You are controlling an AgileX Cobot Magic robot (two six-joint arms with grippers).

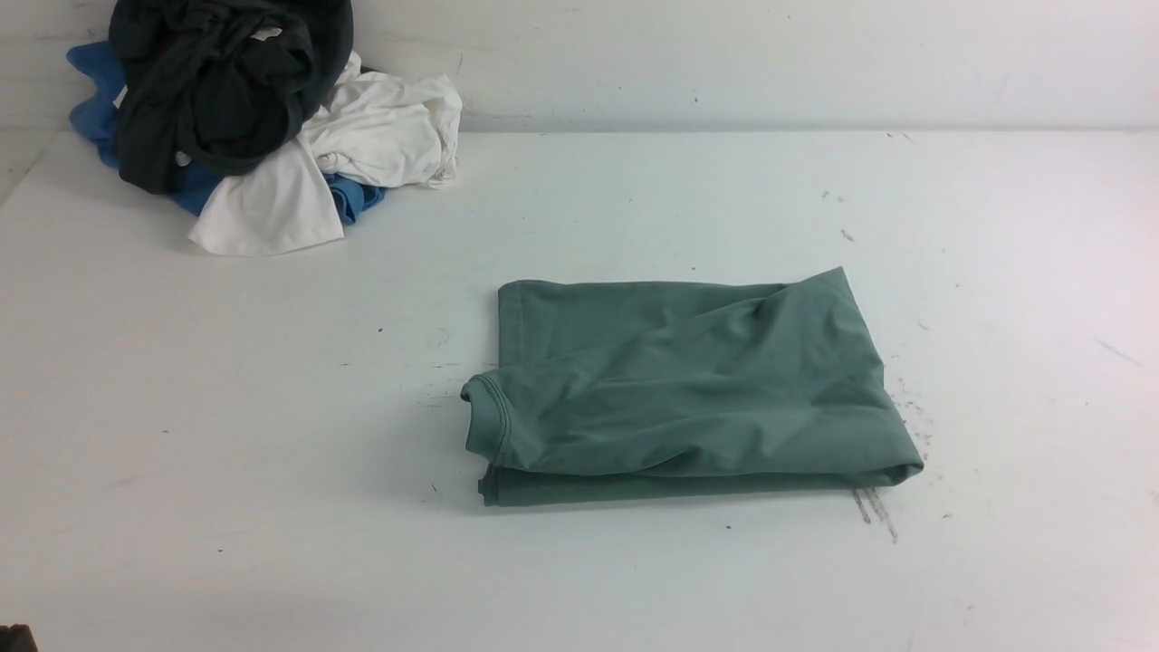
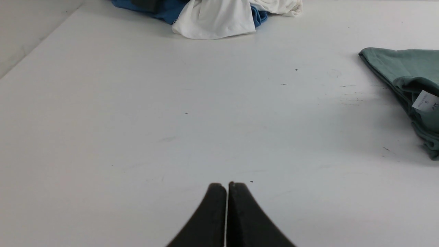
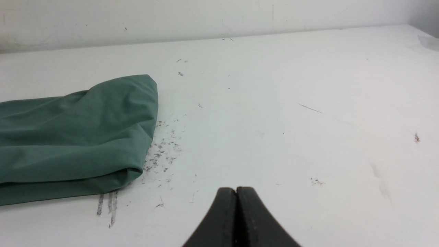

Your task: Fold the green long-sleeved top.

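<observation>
We found the white worktop point(image 1: 634, 580) carrying the green long-sleeved top point(image 1: 688, 398) near its middle, a little toward our right side, already gathered into a compact rectangular packet several layers thick. Its sleeves were out of sight, presumably tucked inside, and the ribbed neck point(image 1: 489, 417) showed at the packet's left end, with a small white label point(image 2: 425, 101) peeking out there in the left wrist view. The top layer was rumpled and its far right corner stood up slightly, so we judged the folding essentially done, with at most a smoothing press or squaring of edges left. Well apart from it, in the far left corner against the wall, sat a heap of other clothes point(image 1: 253, 127), black over white and blue, which we took to be no part of this job. Neither arm reached into the front view. Our left gripper point(image 2: 227, 187) hung over bare worktop to the left of the packet, jaws pressed together on nothing. Our right gripper point(image 3: 236, 190) hung likewise over bare worktop to the packet's right, jaws together and empty, beside some dark scuff marks point(image 3: 161, 154).
</observation>
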